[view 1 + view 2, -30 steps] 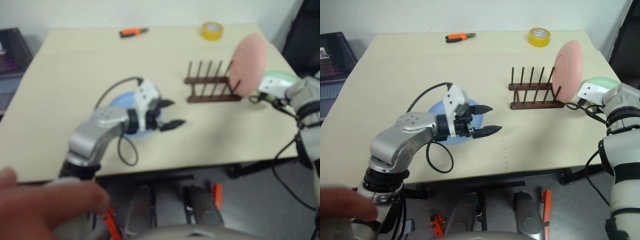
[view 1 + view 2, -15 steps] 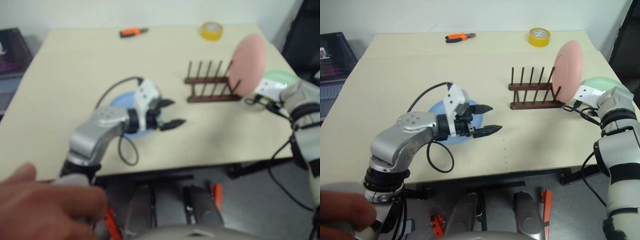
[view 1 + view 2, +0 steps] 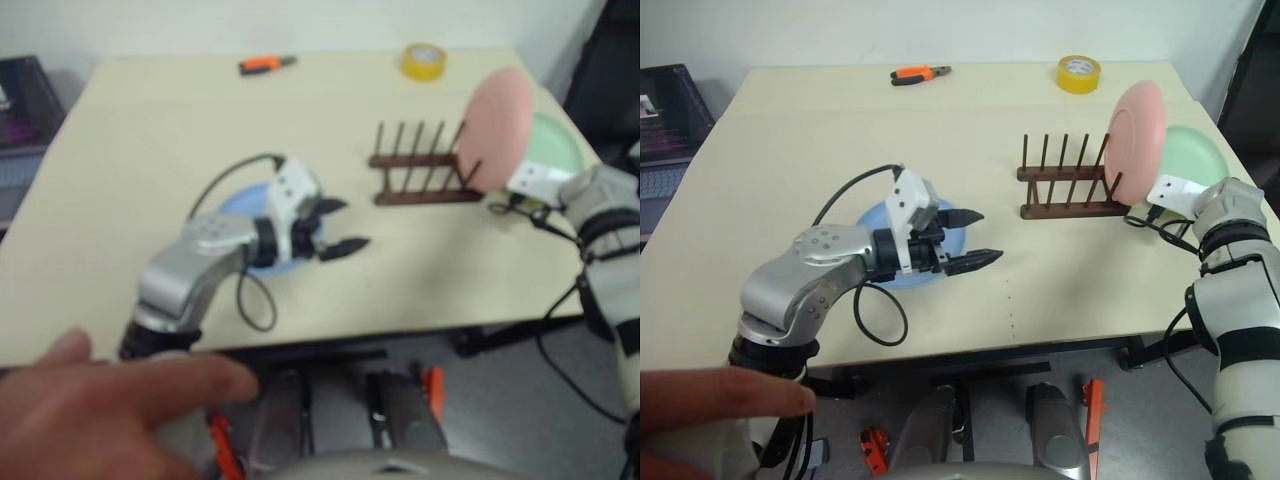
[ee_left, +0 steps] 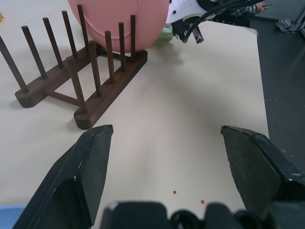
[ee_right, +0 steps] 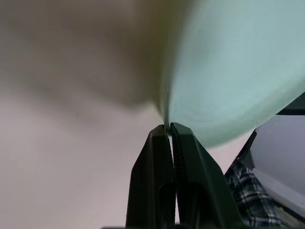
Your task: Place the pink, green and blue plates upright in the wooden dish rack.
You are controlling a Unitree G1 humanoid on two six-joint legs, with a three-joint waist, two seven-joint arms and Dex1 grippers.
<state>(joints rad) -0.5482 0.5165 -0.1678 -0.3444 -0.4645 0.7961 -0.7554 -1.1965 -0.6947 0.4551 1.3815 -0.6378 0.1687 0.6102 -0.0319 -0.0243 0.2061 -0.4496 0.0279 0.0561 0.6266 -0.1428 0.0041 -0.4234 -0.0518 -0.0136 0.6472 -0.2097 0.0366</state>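
The blue plate (image 3: pixel 902 240) is largely covered by the left arm at centre left. The green plate (image 3: pixel 1188 156) is partly hidden behind the pink plate (image 3: pixel 1137 128) at right. A person's hand (image 3: pixel 710 415) is cut off at the lower left corner.

One plate (image 3: pixel 1136 130) stands in the rack's (image 3: pixel 1068 190) right end, another (image 3: pixel 1188 155) behind-right.

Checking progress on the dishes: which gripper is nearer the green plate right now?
Right. The right gripper is shut on the green plate at its rim; the left gripper hovers open over by the blue plate.
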